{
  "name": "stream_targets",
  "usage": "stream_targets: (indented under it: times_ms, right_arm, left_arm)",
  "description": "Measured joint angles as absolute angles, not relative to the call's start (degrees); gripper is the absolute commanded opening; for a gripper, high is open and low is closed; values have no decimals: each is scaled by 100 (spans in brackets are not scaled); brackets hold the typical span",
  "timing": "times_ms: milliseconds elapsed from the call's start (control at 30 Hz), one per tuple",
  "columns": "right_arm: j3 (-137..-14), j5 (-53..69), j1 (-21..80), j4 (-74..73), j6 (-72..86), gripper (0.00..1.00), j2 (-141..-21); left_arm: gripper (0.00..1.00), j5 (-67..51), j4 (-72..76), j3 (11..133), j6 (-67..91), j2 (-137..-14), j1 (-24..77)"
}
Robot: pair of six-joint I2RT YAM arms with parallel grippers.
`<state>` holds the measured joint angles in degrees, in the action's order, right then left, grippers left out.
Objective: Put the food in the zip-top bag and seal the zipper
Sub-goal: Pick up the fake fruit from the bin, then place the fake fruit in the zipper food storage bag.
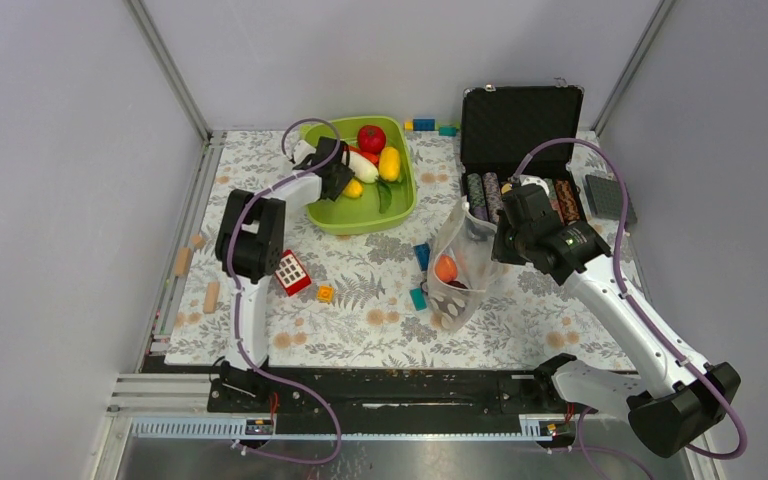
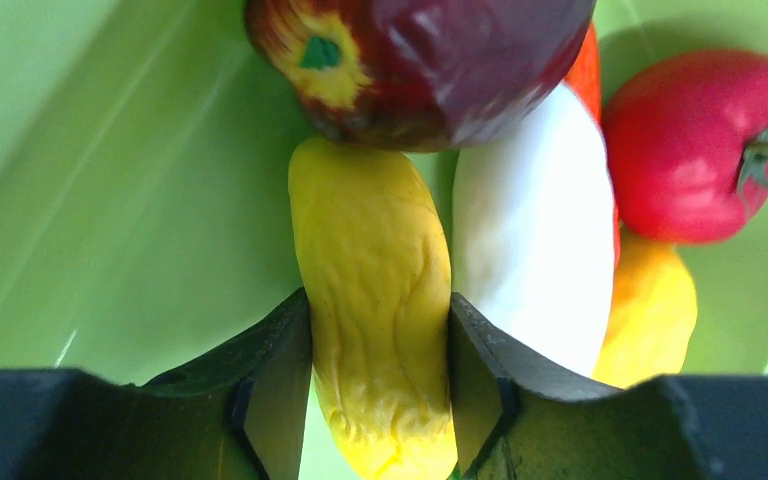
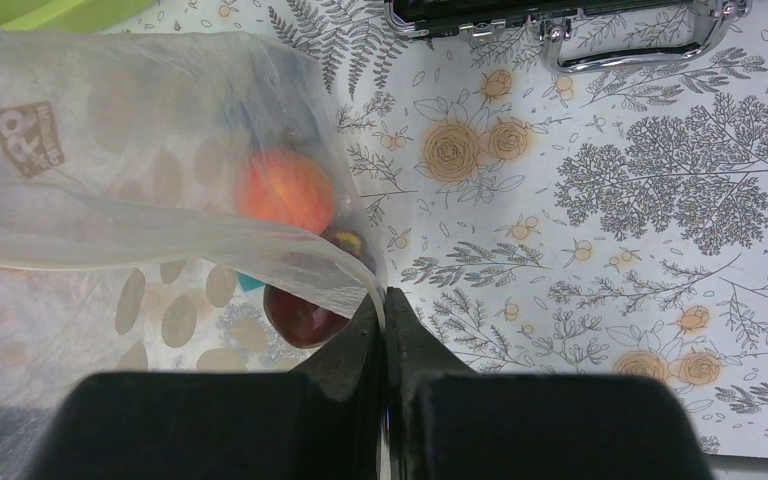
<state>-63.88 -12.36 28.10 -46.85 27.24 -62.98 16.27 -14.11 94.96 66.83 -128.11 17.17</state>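
Two claws, both busy. My left claw pinches a wrinkled yellow plastic toy vegetable lying in the lime-green plastic tray. My right claw is pressed together on the edge of the clear crinkly plastic bag, which holds an orange-peach toy fruit and a dark maroon toy fruit.

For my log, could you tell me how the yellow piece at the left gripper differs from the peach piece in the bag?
The yellow piece is long and wrinkled; the peach piece is round and smooth. The yellow piece lies in the green tray, held by the left gripper; the peach piece is inside the zip-top bag. Both are toy food.
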Motion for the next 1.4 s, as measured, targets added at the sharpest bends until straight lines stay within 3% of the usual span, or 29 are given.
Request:
stream_targets:
  times_ms: [467, 800, 1067, 1400]
  right_arm:
    - [-6309, -1151, 2810, -4554, 2731, 0, -6281]
    - [-6309, -628, 2805, -4423, 2744, 0, -6243]
    - [-6309, -331, 2805, -4381, 2773, 0, -6095]
    - [-6305, -30, 2805, -4292, 2871, 0, -5951]
  left_arm:
    - [9, 427, 47, 7771, 5033, -9725, 2150]
    - [12, -1393, 1811, 6211, 3544, -7784, 3509]
    - [19, -2392, 2923, 5579, 2987, -7273, 4550]
    - [21, -1487, 3020, 5472, 2351, -7585, 5756]
